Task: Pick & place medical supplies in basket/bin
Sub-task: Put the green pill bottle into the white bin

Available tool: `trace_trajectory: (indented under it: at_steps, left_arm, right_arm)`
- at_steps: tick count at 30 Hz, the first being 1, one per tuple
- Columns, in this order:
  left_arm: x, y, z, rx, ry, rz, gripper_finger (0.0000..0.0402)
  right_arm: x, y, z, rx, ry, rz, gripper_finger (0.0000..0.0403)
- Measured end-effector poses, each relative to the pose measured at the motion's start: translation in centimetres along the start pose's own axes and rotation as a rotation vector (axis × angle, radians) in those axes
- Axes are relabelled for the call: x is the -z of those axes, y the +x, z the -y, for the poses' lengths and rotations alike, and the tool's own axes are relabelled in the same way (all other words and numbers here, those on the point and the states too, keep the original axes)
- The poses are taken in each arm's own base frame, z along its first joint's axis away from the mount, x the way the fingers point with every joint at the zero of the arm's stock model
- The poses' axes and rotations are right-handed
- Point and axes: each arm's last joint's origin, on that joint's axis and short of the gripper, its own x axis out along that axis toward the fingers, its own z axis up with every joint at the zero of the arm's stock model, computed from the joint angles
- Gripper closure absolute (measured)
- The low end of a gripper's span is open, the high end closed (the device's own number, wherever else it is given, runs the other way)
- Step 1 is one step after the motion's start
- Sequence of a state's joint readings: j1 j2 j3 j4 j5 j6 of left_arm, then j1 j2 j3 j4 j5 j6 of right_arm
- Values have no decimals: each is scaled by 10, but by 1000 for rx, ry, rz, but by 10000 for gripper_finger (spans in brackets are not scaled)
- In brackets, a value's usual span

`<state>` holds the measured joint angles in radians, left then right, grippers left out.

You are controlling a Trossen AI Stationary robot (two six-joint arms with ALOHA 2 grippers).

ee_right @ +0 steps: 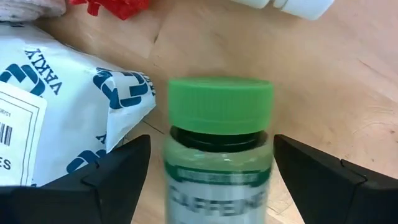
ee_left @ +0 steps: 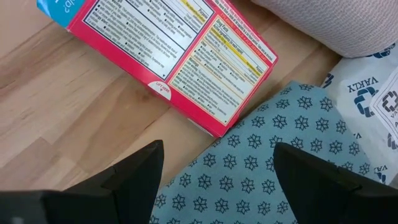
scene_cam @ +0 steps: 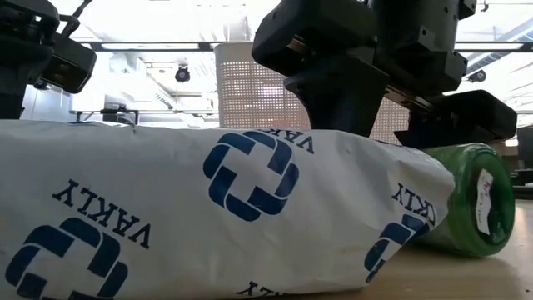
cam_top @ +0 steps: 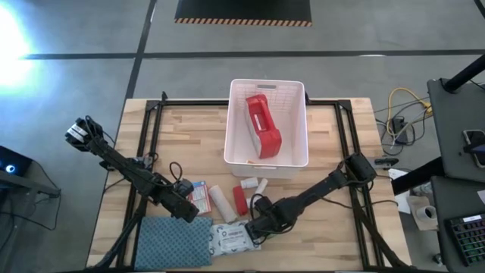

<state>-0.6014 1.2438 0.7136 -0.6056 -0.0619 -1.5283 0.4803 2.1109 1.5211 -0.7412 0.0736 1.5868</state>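
Note:
The white slotted bin [cam_top: 267, 152] stands at the table's far middle with a red pouch [cam_top: 261, 125] leaning inside. My right gripper [cam_top: 258, 224] [ee_right: 211, 146] is open and low over the table, its fingers standing on either side of a green-capped bottle [ee_right: 217, 155] [scene_cam: 466, 200] that lies on its side beside the white wipes packet [cam_top: 235, 236] [scene_cam: 208, 217]. My left gripper [cam_top: 184, 208] [ee_left: 217, 155] is open, hovering over the edge of the blue-grey cloth [ee_left: 261, 174] next to the small red box [ee_left: 168, 56] [cam_top: 198, 193]. A white roll [cam_top: 221, 203], a red roll [cam_top: 239, 201] and white bottles [cam_top: 254, 184] lie between the grippers and the bin.
The blue-grey patterned cloth [cam_top: 174, 243] lies at the near edge left of the wipes packet. A black frame [cam_top: 151, 129] runs around the wooden tabletop. Bare wood shows left and right of the bin. Cables and desks stand beyond the table's right side.

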Motion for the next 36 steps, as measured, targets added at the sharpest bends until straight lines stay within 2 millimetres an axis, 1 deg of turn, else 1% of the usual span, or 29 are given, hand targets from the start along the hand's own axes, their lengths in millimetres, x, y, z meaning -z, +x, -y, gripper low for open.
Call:
trace_trajectory:
  at_steps: [16, 19, 25, 28, 33, 36]
  left_arm:
    - [0, 0, 0, -1, 0, 0, 121]
    - [0, 0, 0, -1, 1, 1, 121]
    - [0, 0, 0, -1, 0, 1, 121]
    - [0, 0, 0, -1, 0, 1, 121]
    - [0, 1, 0, -8, 1, 22, 121]
    - [-1, 2, 0, -10, 1, 24, 121]
  right_arm:
    - [0, 1, 2, 16, -115, -12, 80]
    - [1, 2, 3, 18, -116, -23, 97]
    - [1, 4, 6, 32, -116, -29, 156]
    - [1, 4, 6, 32, -116, -30, 179]
    - [1, 4, 5, 22, -152, -32, 189]
    - [0, -5, 0, -10, -222, -21, 190]
